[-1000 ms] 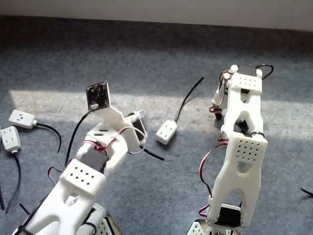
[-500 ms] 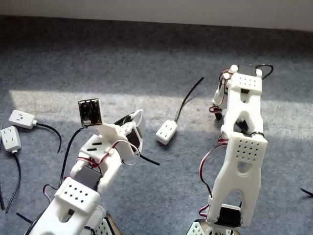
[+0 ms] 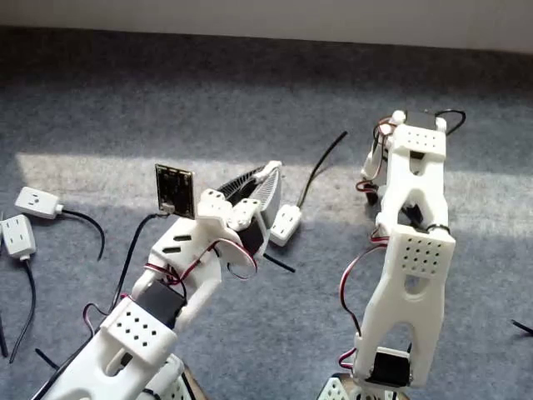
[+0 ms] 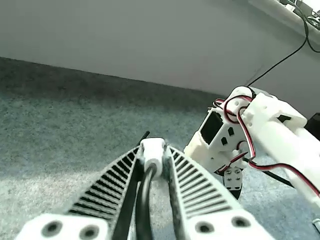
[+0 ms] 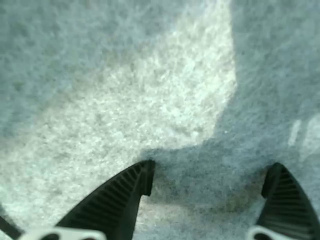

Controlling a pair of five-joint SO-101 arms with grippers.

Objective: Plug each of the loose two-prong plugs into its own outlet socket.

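The left jaws grip what looks like a white plug (image 4: 152, 153); the right jaws spread over carpet (image 5: 150, 75).

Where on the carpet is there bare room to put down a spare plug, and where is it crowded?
Free: the far carpet strip under the wall, and the patch right of the right arm. Crowded: around the middle socket, where the left claw holds a plug, and by the two left sockets with their cables.
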